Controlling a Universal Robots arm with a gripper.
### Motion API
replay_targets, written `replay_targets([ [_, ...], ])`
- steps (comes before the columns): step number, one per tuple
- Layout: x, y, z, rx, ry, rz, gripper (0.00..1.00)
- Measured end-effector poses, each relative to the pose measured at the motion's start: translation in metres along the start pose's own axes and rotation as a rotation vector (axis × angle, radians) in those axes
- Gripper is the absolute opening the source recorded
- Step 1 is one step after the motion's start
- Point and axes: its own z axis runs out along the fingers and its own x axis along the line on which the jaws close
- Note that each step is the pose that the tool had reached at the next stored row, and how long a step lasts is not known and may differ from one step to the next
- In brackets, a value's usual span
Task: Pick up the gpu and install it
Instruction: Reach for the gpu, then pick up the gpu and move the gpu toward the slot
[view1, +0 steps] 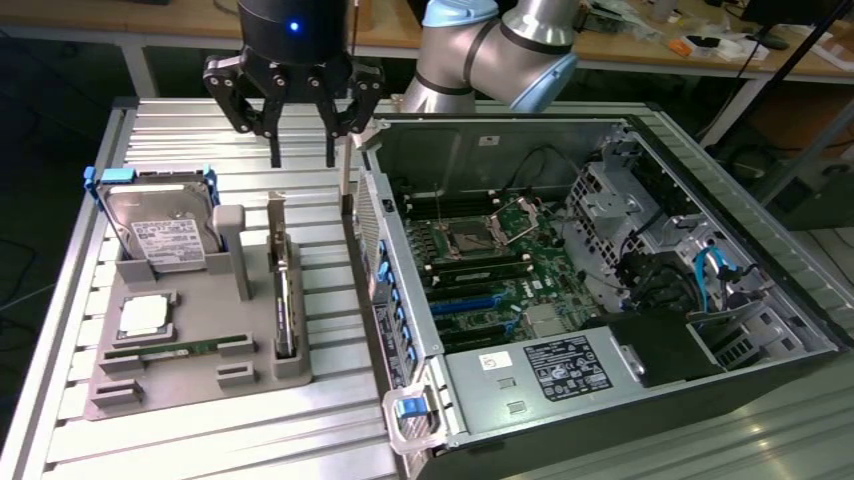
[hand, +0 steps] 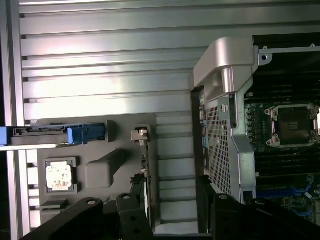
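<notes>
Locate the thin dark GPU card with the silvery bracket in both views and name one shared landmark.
Exterior view: the GPU card stands on edge in the grey holder tray, between the blue-framed silver hard drive and the open computer case.
Wrist view: the card sits edge-on in the tray slot nearest the case.
Shared landmark: the hard drive's blue frame.

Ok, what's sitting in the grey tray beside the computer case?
The grey tray holds a hard drive in a blue frame, a processor chip, a memory stick and the graphics card standing on edge. The card's lower edge is hidden in its slot.
</notes>
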Motion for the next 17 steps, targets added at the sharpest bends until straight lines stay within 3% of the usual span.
replay_targets([
  [7, 0.0101, -0.0004, -0.0001, -0.0001, -0.0001, 0.000, 0.54],
  [17, 0.0106, -0.0006, 0.0024, -0.0001, -0.0001, 0.000, 0.54],
])
